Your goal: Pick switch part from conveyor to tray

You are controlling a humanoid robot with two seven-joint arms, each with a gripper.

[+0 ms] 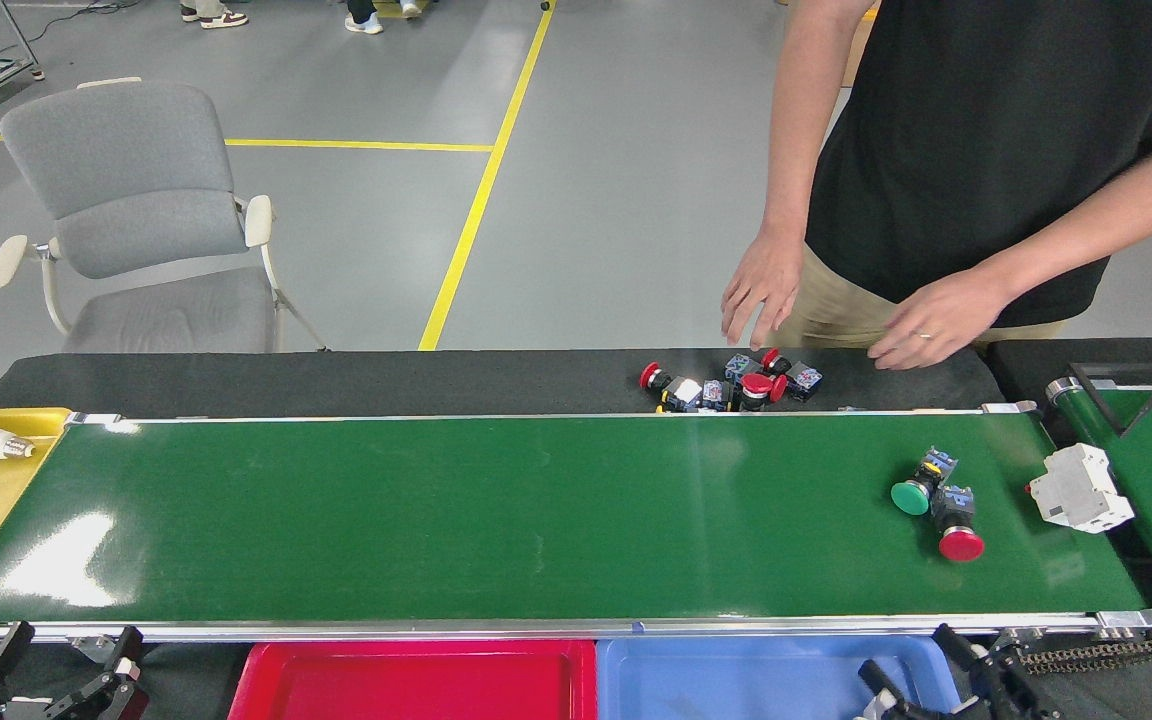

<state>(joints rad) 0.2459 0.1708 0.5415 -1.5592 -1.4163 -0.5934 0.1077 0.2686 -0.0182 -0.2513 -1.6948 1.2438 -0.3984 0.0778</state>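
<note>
Setting: factory floor with yellow lines, a grey chair (136, 215) at far left, and a person (986, 150) in a dark shirt standing behind the line.
Conveyor: the wide green conveyor (486, 520) runs across the view, with silver rails along its edges.
Switch parts on belt: a green-capped button (918, 485) and a red-capped button (956, 525) lie touching each other near the right end; a white breaker block (1079, 488) sits at the belt's very end, overhanging the edge.
Spare parts: a small pile of buttons (731, 380) rests on the black strip behind the belt, just under the person's hand (761, 290).
Trays: a red tray (416, 680) and a blue tray (736, 680) sit below the near rail.
Right gripper (936, 680): low over the blue tray's right end; jaws look spread, nothing visible between them.
Left gripper (46, 675): parked at the bottom left, fingers apart, holding nothing.
Step in hand: probably between picks, with the hand empty at the tray.
Next move: likely reach up over the near rail, choose one part and close on its body, keeping the neighbouring button from being nudged.
</note>
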